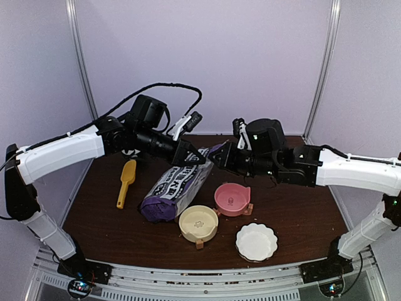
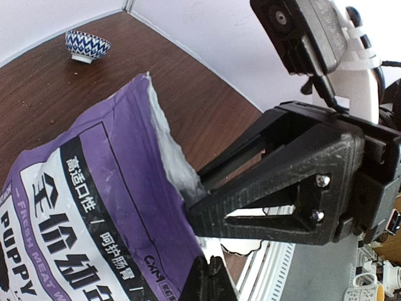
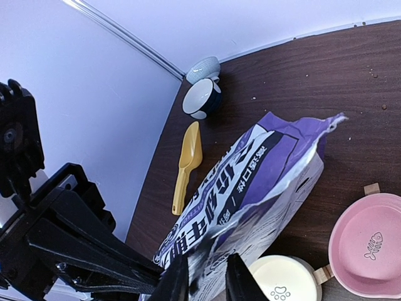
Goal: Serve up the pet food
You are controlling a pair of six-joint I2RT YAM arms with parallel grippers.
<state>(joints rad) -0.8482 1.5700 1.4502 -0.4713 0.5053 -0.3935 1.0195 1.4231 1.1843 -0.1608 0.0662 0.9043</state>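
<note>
scoop: a yellow scoop (image 1: 126, 182) lies flat on the table (image 1: 94, 216), left of the bag and apart from it.
bag: the purple bag (image 1: 175, 188) leans with its base on the table and its cut top raised between the two arms.
left gripper: the left gripper (image 1: 187, 152) is pinched tight on the bag's upper edge.
pet food: no kibble is in view; it is judged to be inside the bag.
cream bowl: the cream bowl (image 1: 198, 222) sits just beside the bag's lower end, with no food in it.
right gripper: the right gripper (image 1: 219, 157) has narrow fingers (image 3: 177, 282) either side of the bag's lip; a real hold cannot be told.
pink bowl: the pink bowl (image 1: 232, 199) shows no food.
white dish: the white dish (image 1: 256, 241) is nearest the bases.
risk: a shallow bite on the thin lip could slip or tear it when pulled.
risk: a sagging mouth could spill kibble onto the table.
</note>
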